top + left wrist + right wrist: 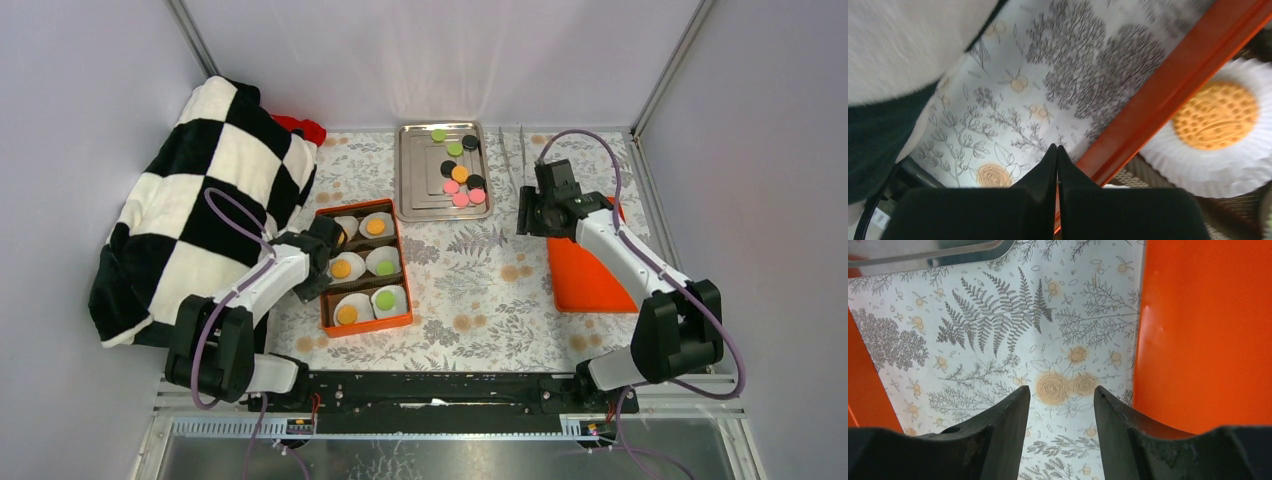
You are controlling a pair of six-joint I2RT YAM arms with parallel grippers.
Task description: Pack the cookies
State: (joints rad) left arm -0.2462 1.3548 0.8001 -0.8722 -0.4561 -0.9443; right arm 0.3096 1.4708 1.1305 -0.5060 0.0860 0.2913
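Several cookies in green, black, orange and pink lie on a metal tray at the back. An orange box holds white paper liners; orange cookies and green cookies lie in them. My left gripper is shut and empty over the box's far-left wall. In the left wrist view its tips hang over the orange wall, beside an orange cookie in a liner. My right gripper is open and empty above the tablecloth, right of the tray.
A flat orange lid lies under the right arm and shows in the right wrist view. Metal tongs lie right of the tray. A black-and-white checked blanket is heaped at the left, with a red item behind it.
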